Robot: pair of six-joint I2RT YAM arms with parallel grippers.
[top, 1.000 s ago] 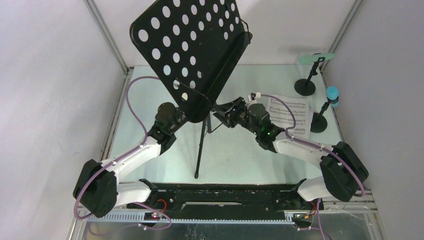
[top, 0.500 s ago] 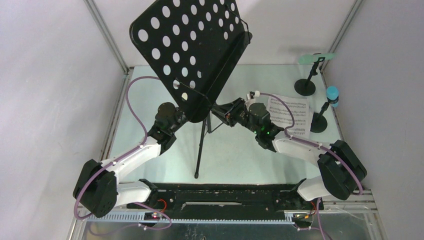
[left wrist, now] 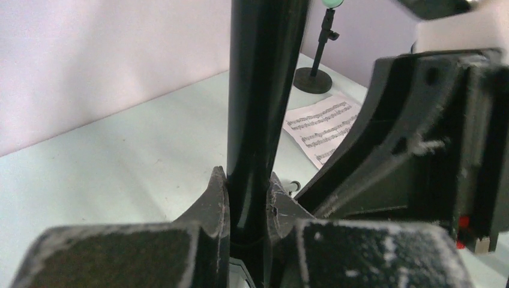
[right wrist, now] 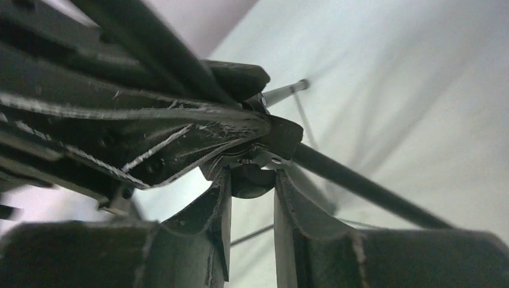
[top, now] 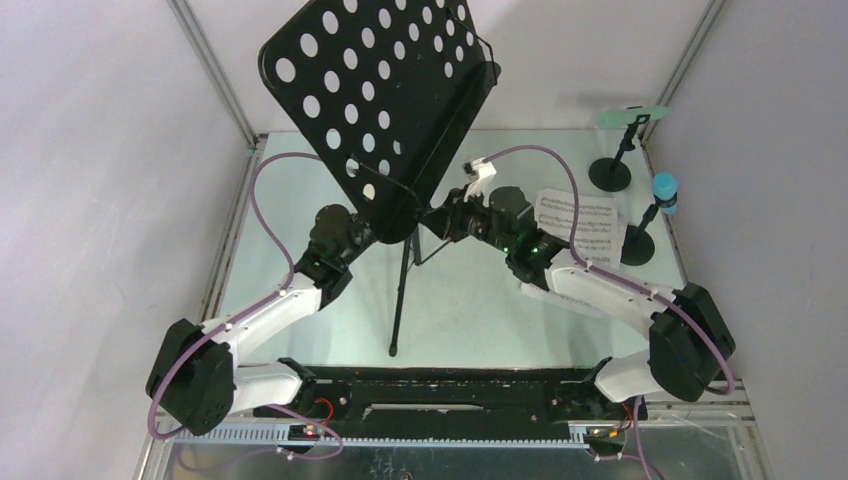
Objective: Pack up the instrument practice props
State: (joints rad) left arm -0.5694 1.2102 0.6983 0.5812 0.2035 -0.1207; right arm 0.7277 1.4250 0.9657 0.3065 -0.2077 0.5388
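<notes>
music stand point(top: 400, 110) upright mid-worktop point(top: 480, 310), one tripod foot nearest | left pincer point(left wrist: 247, 186) pinching its pole point(left wrist: 258, 90) | right pincer point(right wrist: 252, 187) pressed onto the joint knob point(right wrist: 251, 177) under the desk | sheet music point(top: 590, 225) flat, right | blue microphone point(top: 665, 192) on near holder point(top: 637, 247), right edge | green microphone point(top: 632, 117) on far holder point(top: 610, 176), far right

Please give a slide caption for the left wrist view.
Left gripper clamped on the black music rack pole; sheet music and a mic holder behind.

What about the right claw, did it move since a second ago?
Yes. The right gripper shifted left and farther back in the top view, uncovering more of the sheet music, toward the music stand.
</notes>
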